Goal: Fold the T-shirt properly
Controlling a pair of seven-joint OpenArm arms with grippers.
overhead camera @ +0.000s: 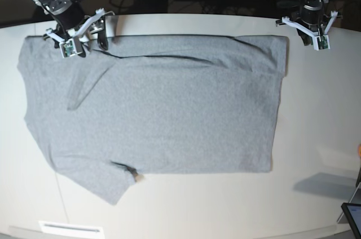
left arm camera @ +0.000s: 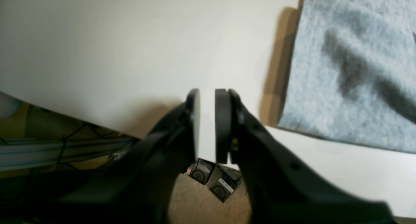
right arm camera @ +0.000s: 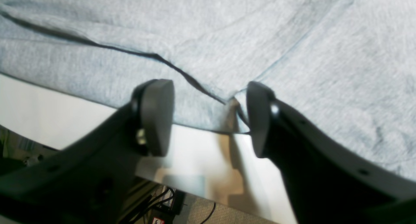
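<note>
A: Start with the left wrist view. What's there?

B: The left gripper point(left arm camera: 207, 125) has its two black pads close together with a narrow gap between them, and nothing sits in that gap. Below it is the white table point(left arm camera: 107, 52). The T-shirt point(left arm camera: 351, 71) lies off to the right, apart from the pads, with its straight edge running down the picture. Past the near table edge there is floor with two small black boxes point(left arm camera: 213, 181).

A: And the right wrist view?

B: The right gripper point(right arm camera: 208, 118) stands with its fingers spread wide and released. Grey cloth fills the far part of the view, and a dark fold line crosses it. A small corner of the cloth lies on the table just beside the right-hand pad point(right arm camera: 258, 120). I cannot tell if it touches.

A: The base view?

B: The T-shirt lies flat, plain side up, across the middle of the table. One sleeve points to the near left. The right gripper point(overhead camera: 84, 39) hovers at the far left corner of the cloth, the left gripper point(overhead camera: 313, 33) beyond the far right corner, off the cloth.
</note>
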